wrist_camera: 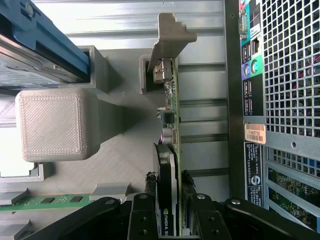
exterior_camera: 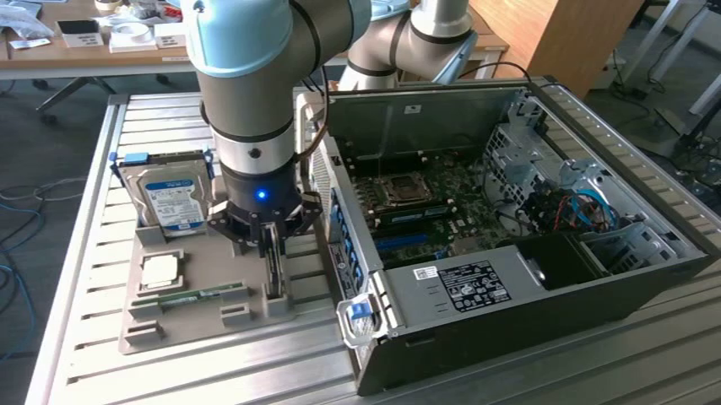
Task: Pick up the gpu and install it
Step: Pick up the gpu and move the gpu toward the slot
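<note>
You've got the gripper (exterior_camera: pixel 268 229) (wrist_camera: pixel 172 220) parked right over the gpu (exterior_camera: pixel 273 274) (wrist_camera: pixel 167 175), which stands on edge in its slot in the gray printed tray (exterior_camera: pixel 197 316) (wrist_camera: pixel 125 165), just beside the open PC case (exterior_camera: pixel 451 354). The jaws sit one on each side of the card. There's a dark gap on the case side, but I'd call it clamped, not open. If it were me, I'd hold it by the cooler body rather than the bare board edge. I'd also keep the pull straight up out of the slot, because the metal bracket (wrist_camera: pixel 167 35) is hooked over the tray post and could snag if the card tilts. Room is tight on the case side, with the rear port panel (wrist_camera: pixel 247 65) close by. On the far side from the case you have the hard drive (exterior_camera: pixel 175 202), the CPU (exterior_camera: pixel 161 270) and the green RAM stick (exterior_camera: pixel 197 297) (wrist_camera: pixel 40 201). The tray sits on a slatted aluminium table (exterior_camera: pixel 67 337), so it might slide if the card sticks.
</note>
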`<move>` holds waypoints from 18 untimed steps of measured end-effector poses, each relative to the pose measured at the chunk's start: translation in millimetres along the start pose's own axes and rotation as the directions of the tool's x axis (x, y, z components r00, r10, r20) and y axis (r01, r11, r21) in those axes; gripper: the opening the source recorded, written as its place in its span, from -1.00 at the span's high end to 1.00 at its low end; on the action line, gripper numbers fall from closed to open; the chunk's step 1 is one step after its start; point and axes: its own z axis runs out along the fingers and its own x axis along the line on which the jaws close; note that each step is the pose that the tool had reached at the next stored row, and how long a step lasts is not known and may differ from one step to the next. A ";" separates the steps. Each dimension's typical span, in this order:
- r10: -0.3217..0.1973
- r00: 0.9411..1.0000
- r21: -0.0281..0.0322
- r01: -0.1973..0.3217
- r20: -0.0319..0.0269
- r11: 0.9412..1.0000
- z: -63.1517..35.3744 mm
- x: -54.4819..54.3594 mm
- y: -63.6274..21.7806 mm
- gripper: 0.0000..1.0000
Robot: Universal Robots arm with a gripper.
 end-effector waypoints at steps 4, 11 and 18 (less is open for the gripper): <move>0.000 1.000 0.000 0.000 0.000 1.000 0.0 0.0 0.0 0.34; 0.000 1.000 0.000 0.000 0.000 1.000 0.0 0.0 0.0 0.47; 0.000 1.000 0.000 0.000 0.000 1.000 0.0 0.0 0.0 0.47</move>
